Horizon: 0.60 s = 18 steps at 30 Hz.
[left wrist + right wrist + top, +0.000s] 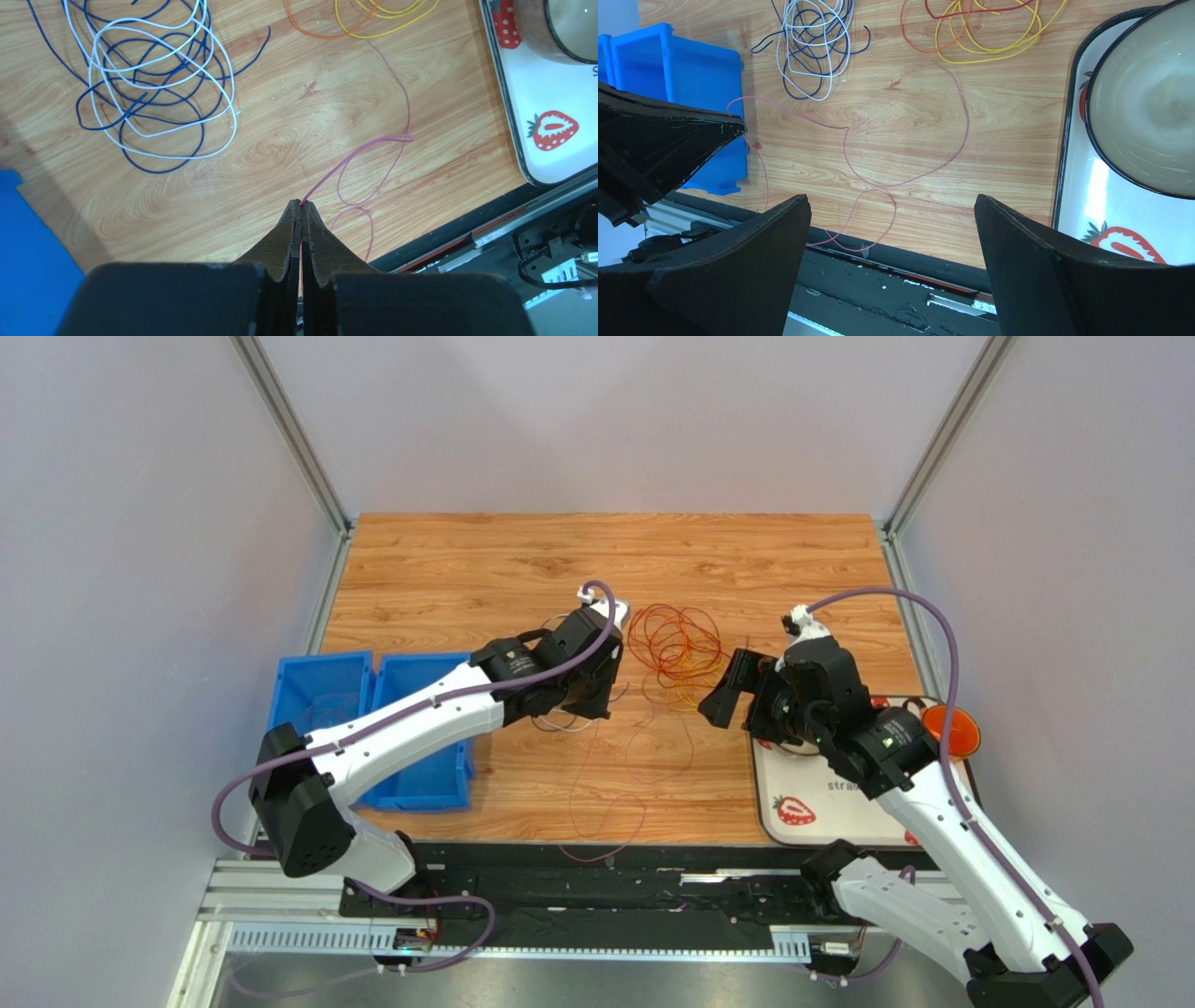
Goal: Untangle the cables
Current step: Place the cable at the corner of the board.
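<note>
Wood table point(463, 574), grey walls point(140, 546): left claw point(302, 204) pinched shut on the purple cable point(365, 148)
Right claw point(892, 203) gapes wide above that cable's loops near the table's lower edge; left wrist view: white-and-blue coil point(151, 77) upper left, orange-yellow loops point(365, 35) top centre; tray point(842, 819) reads "stra", rest hidden

1. Top external: fixed, high behind the arm bases, looks down and forward over the whole table point(463, 574).
2. Left wrist: close to the wood, looks down along the left gripper point(301, 204).
3. Right wrist: a bit farther off, looks down through the right gripper point(892, 201).
4. Both wrist views share the pink cable point(365, 147), the white-and-blue coil point(154, 91) and the tray point(561, 166) edge.
</note>
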Each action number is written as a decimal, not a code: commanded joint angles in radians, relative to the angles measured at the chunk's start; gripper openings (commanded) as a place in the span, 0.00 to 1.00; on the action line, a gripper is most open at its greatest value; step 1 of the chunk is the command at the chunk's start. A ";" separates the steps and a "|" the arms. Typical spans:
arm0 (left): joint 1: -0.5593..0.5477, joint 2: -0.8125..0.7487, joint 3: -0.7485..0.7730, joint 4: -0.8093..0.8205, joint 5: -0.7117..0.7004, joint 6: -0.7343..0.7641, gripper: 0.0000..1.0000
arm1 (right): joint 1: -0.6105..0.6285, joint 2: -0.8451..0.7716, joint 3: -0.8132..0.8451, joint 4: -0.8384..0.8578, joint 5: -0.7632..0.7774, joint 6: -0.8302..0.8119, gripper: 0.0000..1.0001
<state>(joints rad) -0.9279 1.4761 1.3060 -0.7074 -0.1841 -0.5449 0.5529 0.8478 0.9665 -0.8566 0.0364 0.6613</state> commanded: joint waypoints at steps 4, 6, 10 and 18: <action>-0.046 0.030 -0.025 0.014 -0.005 -0.053 0.00 | -0.002 0.011 -0.017 0.040 0.002 0.003 0.91; -0.068 0.058 -0.051 0.013 0.008 -0.064 0.00 | -0.002 0.010 -0.022 0.047 -0.004 0.006 0.91; -0.104 0.090 -0.067 -0.004 -0.026 -0.084 0.00 | -0.002 0.014 -0.043 0.060 -0.021 0.006 0.91; -0.104 0.134 0.076 -0.130 -0.142 0.014 0.00 | 0.004 0.036 -0.179 0.189 -0.260 0.075 0.91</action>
<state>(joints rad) -1.0336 1.5917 1.2621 -0.7746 -0.2409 -0.5941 0.5529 0.8803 0.8585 -0.7853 -0.0872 0.6800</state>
